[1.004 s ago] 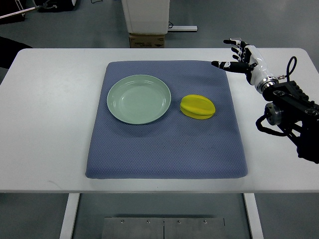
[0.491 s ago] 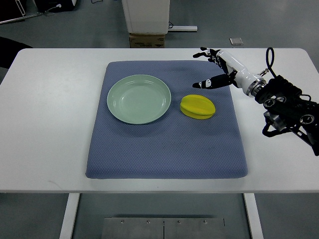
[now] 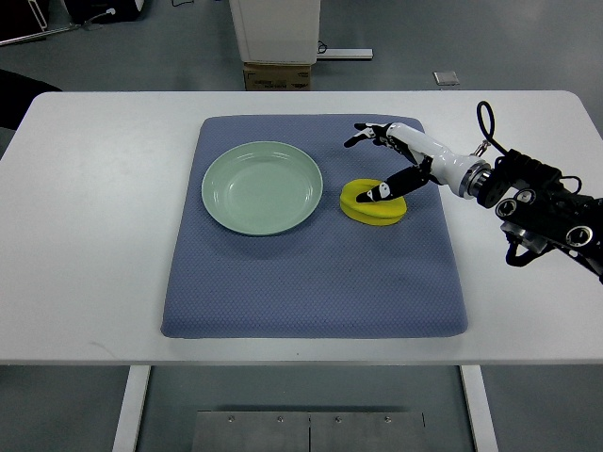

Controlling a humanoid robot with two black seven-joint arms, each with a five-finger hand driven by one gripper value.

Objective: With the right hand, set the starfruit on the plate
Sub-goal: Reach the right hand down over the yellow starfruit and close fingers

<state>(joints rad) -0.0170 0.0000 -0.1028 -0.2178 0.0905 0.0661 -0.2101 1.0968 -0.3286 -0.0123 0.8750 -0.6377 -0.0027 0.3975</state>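
Note:
A yellow starfruit [image 3: 375, 209] lies on the blue mat [image 3: 311, 282], just right of the pale green plate [image 3: 263, 186], which holds nothing. My right hand [image 3: 374, 165] reaches in from the right edge and hovers over the starfruit's far side. Its fingers are spread, with the thumb tip over the fruit's top and the other fingers [image 3: 363, 135] pointing left beyond it. The hand grasps nothing.
The mat lies on a white table [image 3: 85, 235]. A cardboard box [image 3: 279, 75] and a white cabinet stand on the floor behind the table's far edge. My right forearm [image 3: 542, 202] with its black cabling extends over the table's right side.
My right hand has swept left and toward the mat's middle, from beyond the mat's far right corner to directly over the starfruit. The fruit and plate have not moved.

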